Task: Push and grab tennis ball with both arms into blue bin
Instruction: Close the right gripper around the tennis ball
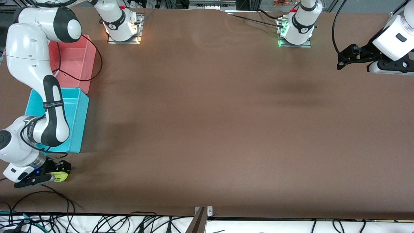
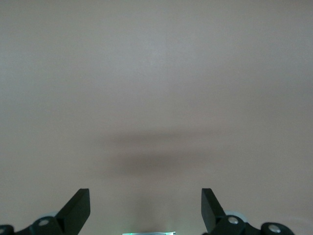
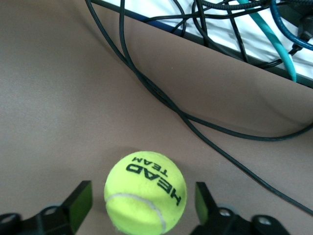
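Ball between the right claw's fingers.
Right claw (image 1: 57, 171) open around the ball (image 1: 60, 176) on the surface (image 1: 207, 129); left claw (image 2: 145, 210) waits open, over bare surface.

A broad brown table (image 1: 207, 123) fills the front view, its surface matte with soft shadows; a white ledge (image 1: 258, 225) strewn with black cables (image 1: 106, 223) runs along its near edge; a small metal bracket (image 1: 203, 212) sits mid-edge.
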Robot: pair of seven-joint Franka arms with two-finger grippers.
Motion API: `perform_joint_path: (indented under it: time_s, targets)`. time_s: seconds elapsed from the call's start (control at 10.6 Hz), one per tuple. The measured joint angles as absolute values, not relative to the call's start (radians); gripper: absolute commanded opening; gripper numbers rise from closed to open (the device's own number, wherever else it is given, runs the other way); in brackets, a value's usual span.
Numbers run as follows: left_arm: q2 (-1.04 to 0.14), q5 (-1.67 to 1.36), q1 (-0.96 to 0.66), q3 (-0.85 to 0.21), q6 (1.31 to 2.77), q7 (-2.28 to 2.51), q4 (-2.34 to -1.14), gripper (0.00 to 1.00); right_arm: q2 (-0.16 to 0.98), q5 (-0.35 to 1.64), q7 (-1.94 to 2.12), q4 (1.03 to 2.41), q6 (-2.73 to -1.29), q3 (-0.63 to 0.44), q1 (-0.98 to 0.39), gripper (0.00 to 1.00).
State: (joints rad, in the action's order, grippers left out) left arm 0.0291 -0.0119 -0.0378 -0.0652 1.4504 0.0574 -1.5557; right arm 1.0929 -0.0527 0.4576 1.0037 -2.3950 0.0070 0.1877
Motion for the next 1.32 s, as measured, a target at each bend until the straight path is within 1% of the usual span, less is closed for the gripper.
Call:
perform_joint_path:
  time_s: [0.47, 0.66, 0.76, 0.94, 1.04, 1.23, 1.32]
  targets:
    - [0.029, -0.012, -0.038, -0.065, 1.45, 0.057, -1.555, 1.0, 1.093, -0.058, 0.468, 1.0, -2.395, 0.006, 0.187, 0.86]
    - [0.029, -0.012, -0.038, -0.066, 1.45, 0.057, -1.554, 1.0, 1.093, -0.058, 0.468, 1.0, -2.395, 0.006, 0.185, 0.79]
    - [0.029, -0.012, -0.038, -0.066, 1.45, 0.057, -1.554, 1.0, 1.093, -0.058, 0.468, 1.0, -2.395, 0.006, 0.182, 0.78]
    - [0.029, -0.012, -0.038, -0.066, 1.45, 0.057, -1.554, 1.0, 1.093, -0.058, 0.468, 1.0, -2.395, 0.006, 0.178, 0.71]
    - [0.029, -0.012, -0.038, -0.066, 1.45, 0.057, -1.554, 1.0, 1.094, -0.058, 0.468, 1.0, -2.395, 0.006, 0.178, 0.64]
    - [0.029, -0.012, -0.038, -0.066, 1.45, 0.057, -1.554, 1.0, 1.093, -0.058, 0.468, 1.0, -2.395, 0.006, 0.178, 0.62]
    - [0.029, -0.012, -0.038, -0.066, 1.45, 0.057, -1.554, 1.0, 1.094, -0.058, 0.468, 0.996, -2.396, 0.006, 0.178, 0.58]
